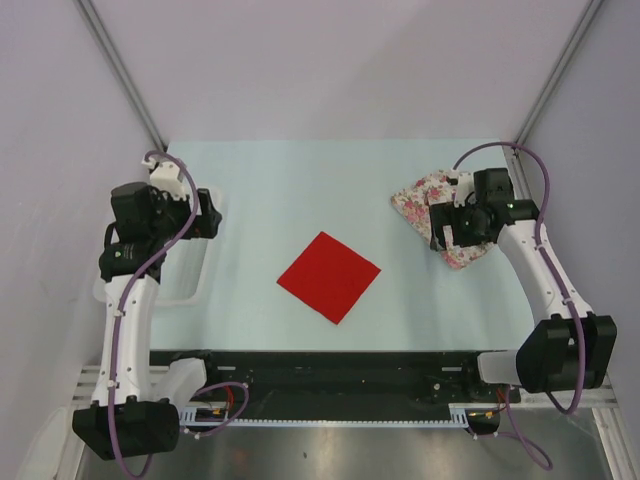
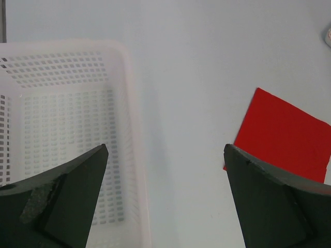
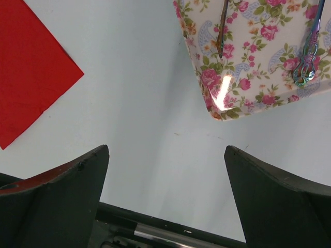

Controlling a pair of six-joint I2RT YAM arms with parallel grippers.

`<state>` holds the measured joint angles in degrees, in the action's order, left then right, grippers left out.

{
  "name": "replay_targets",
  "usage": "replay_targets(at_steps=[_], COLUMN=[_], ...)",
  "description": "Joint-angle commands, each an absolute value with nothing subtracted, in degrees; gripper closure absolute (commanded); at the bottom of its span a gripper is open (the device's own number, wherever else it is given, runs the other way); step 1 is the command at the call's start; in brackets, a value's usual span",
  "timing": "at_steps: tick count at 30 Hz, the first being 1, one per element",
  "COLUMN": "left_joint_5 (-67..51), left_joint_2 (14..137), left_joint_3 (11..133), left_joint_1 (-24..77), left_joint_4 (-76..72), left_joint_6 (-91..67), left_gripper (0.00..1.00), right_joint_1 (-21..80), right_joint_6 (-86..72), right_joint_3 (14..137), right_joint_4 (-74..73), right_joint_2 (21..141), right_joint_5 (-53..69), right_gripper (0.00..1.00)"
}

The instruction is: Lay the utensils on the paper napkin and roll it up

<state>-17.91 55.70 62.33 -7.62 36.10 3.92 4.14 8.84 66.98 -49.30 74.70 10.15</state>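
Two utensils (image 3: 223, 28) lie roughly parallel on the floral tray (image 3: 258, 77) at the far right of the table (image 1: 250, 180) — only their handles show. The red napkin (image 1: 329, 277) lies flat mid-table, one corner toward the near edge. The left gripper (image 2: 165, 196) and right gripper (image 3: 165, 196) gape wide — holding nothing

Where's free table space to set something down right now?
Bare table beyond the red napkin, between the basket and the floral tray; also the strip between napkin and tray. Crowded: the tray corner, utensils on it by the right gripper.
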Motion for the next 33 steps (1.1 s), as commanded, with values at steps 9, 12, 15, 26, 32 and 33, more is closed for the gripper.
replay_targets(at_steps=[9, 12, 15, 26, 32, 33], left_joint_5=[-19.94, -22.41, -23.11, -22.41, -22.41, -22.41], left_joint_2=[57.04, 57.92, 58.44, 60.56, 60.56, 60.38], left_joint_3=[63.98, 64.25, 63.81, 63.90, 63.99, 63.90], left_joint_1=[-7.21, -7.12, -6.59, -3.61, -2.64, -2.46], left_joint_4=[32.43, 32.70, 31.73, 29.01, 27.95, 27.69], left_joint_6=[1.58, 0.97, 0.35, -2.20, -3.34, -3.60], left_gripper=[0.00, 0.00, 0.00, 0.01, 0.01, 0.01], right_joint_1=[2.20, 1.76, 1.67, 1.76, 1.76, 1.76], right_joint_6=[12.83, 13.71, 14.24, 14.41, 14.85, 15.03], right_joint_3=[72.25, 72.77, 73.91, 79.63, 82.35, 82.53], right_joint_4=[-47.90, -46.41, -45.44, -39.82, -38.32, -37.97], right_joint_2=[83.13, 86.38, 89.89, 100.63, 106.16, 106.69], right_joint_5=[10.37, 9.93, 9.76, 6.60, 4.66, 4.75], right_gripper=[0.00, 0.06, 0.13, 0.41, 0.48, 0.48])
